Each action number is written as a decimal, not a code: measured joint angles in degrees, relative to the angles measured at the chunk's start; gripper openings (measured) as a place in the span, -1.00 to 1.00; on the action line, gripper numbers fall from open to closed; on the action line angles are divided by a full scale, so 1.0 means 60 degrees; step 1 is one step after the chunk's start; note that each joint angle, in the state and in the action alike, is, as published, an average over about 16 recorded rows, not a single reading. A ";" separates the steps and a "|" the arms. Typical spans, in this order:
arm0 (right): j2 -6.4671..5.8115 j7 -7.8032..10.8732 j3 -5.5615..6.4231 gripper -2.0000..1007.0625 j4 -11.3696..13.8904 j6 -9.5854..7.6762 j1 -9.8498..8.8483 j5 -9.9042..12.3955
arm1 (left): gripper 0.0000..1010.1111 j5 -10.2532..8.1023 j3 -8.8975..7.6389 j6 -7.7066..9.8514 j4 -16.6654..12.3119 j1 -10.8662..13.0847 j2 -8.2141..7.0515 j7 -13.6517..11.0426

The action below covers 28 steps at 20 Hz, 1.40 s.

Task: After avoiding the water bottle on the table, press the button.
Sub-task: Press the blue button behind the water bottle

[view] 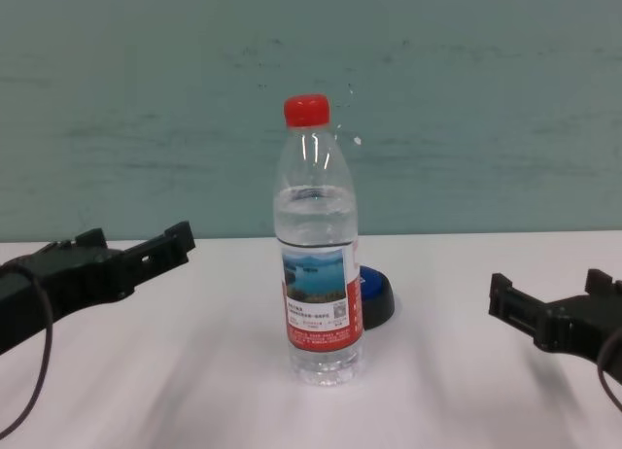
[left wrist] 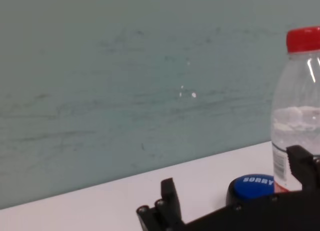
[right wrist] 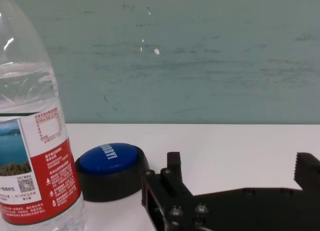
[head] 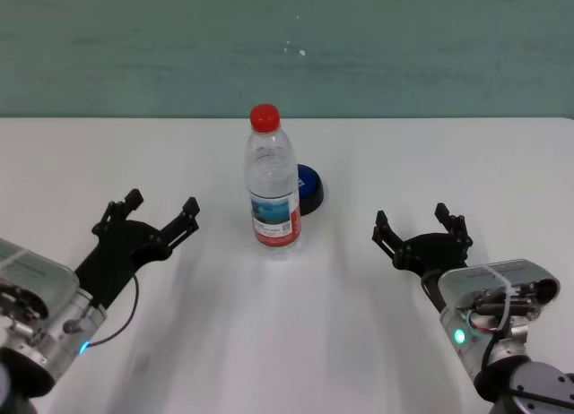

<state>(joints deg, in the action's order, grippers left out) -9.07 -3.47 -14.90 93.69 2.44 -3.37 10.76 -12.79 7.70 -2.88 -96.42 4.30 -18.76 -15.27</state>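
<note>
The water bottle (head: 272, 185), clear with a red cap and a red-and-white label, stands upright in the middle of the white table (head: 430, 154). The button (head: 309, 187), a blue dome on a black base, sits just behind it on its right side, partly hidden by the bottle (view: 319, 245) in the chest view, where the button (view: 376, 295) peeks out. My left gripper (head: 161, 212) hovers open to the left of the bottle, empty. On the right, my right gripper (head: 421, 224) is open and empty too, nearer to me than the button (right wrist: 110, 168).
A teal wall (head: 287, 47) runs behind the table's far edge. Bare white tabletop lies on both sides of the bottle and in front of it.
</note>
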 joint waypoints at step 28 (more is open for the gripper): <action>0.0000 0.0000 0.0000 0.99 0.0000 0.0000 0.0000 0.0000 | 1.00 0.0015 0.0360 -0.0249 0.1238 -0.1562 -0.0260 -0.0573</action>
<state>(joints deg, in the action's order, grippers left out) -9.07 -3.47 -14.89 93.69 2.45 -3.37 10.77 -12.70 9.86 -4.37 -89.00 -5.08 -20.32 -18.71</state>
